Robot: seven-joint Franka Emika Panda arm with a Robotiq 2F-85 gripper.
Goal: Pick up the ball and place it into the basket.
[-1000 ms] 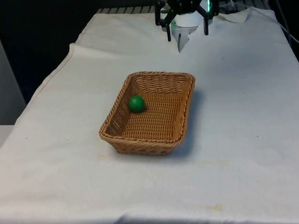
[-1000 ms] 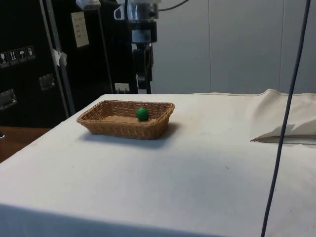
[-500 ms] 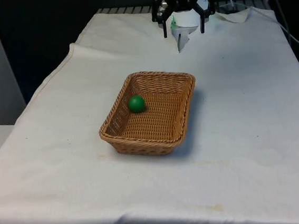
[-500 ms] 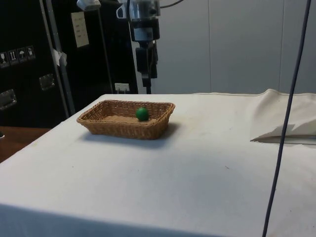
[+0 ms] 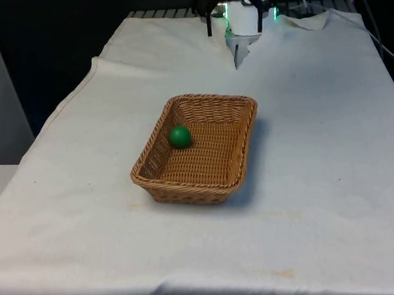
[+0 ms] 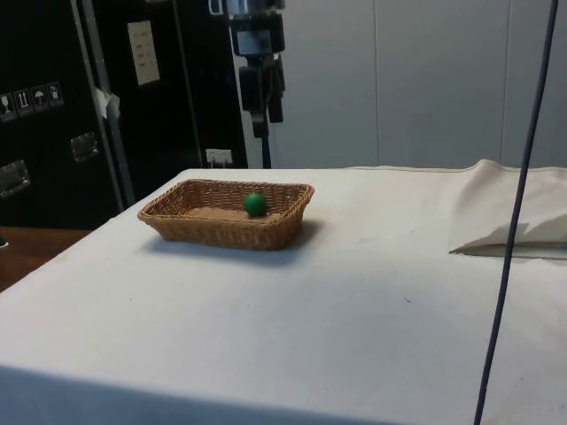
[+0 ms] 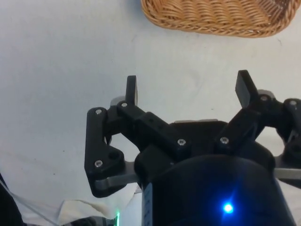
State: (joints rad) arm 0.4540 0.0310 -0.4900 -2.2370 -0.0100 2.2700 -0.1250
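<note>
A green ball (image 5: 179, 136) (image 6: 255, 204) lies inside the wicker basket (image 5: 244, 158) (image 6: 177, 219) (image 7: 211, 21), towards its far corner on the front view's left. The basket rests on the white cloth in the middle of the table. My black gripper (image 5: 234, 27) (image 6: 264, 124) (image 7: 188, 89) hangs high above the table, near the basket's far edge. Its fingers are spread wide and nothing is between them.
A folded bulge of white cloth (image 5: 240, 49) lies beyond the gripper at the far end. In the side view a raised fold of cloth (image 6: 509, 217) lies on the right, and a dark cable (image 6: 514, 212) hangs down in front.
The gripper has climbed higher and moved slightly to the front view's left, staying open. Ball and basket have not moved.
</note>
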